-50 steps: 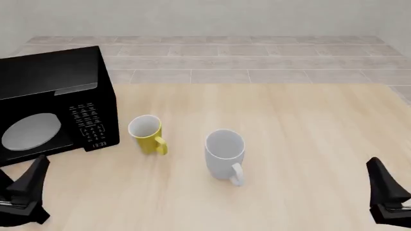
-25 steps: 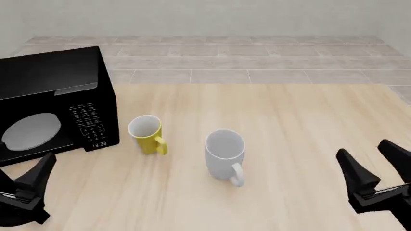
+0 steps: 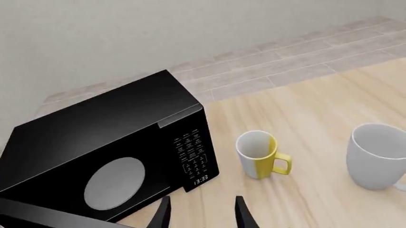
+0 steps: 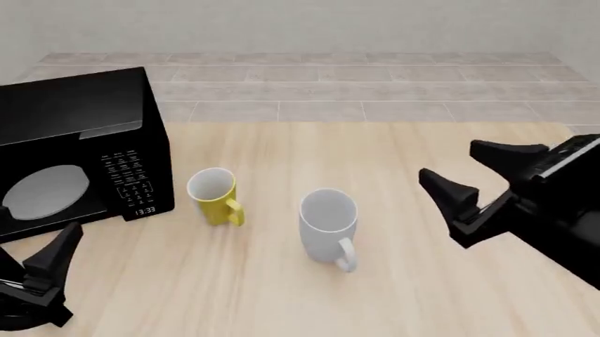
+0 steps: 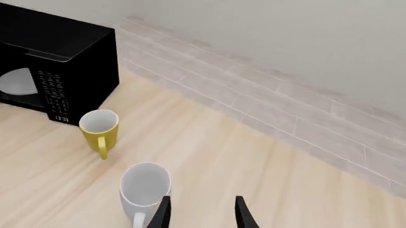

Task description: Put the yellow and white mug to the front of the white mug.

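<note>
The small yellow mug with a white inside (image 4: 213, 196) stood upright on the pale wooden table (image 4: 394, 154), just right of the black microwave oven (image 4: 80, 151) and left of the larger all-white mug (image 4: 328, 226), apart from it. The right gripper (image 4: 468, 172) hung open above the table, holding nothing. The left gripper (image 3: 201, 216) sat low, fingers parted and empty.

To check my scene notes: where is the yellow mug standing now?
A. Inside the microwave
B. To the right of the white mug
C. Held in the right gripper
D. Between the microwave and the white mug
D: in the front view the yellow mug stands upright on the table, with the microwave on its left and the white mug on its right; nothing grips it.
</note>
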`<state>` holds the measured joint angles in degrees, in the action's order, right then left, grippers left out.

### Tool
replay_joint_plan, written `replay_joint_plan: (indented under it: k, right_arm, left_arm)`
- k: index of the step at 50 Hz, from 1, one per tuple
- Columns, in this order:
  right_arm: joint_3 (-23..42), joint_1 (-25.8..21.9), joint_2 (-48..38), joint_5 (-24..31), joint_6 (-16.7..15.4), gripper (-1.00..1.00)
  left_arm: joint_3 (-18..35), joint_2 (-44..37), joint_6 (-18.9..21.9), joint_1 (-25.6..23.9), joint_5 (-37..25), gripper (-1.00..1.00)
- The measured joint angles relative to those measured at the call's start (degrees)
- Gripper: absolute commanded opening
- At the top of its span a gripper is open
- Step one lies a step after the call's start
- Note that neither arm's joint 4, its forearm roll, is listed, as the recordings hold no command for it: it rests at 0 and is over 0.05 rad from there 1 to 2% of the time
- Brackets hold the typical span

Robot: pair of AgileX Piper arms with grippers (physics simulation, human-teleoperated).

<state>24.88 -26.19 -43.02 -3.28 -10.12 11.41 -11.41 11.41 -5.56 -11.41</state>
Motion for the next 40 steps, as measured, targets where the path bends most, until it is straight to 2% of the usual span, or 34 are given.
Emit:
replay_joint_plan:
  k: [20,40]
  right_arm:
    - [15.2,-10.6,-19.7,5.1,-0.8,1.00]
    - [24.6,-16.9,-31.7,8.2,-1.3,1.00]
  left_arm:
    - [0.0,0.0,0.0,0.0,0.0,1.00]
    - [0.0,0.0,0.0,0.0,0.0,1.00]
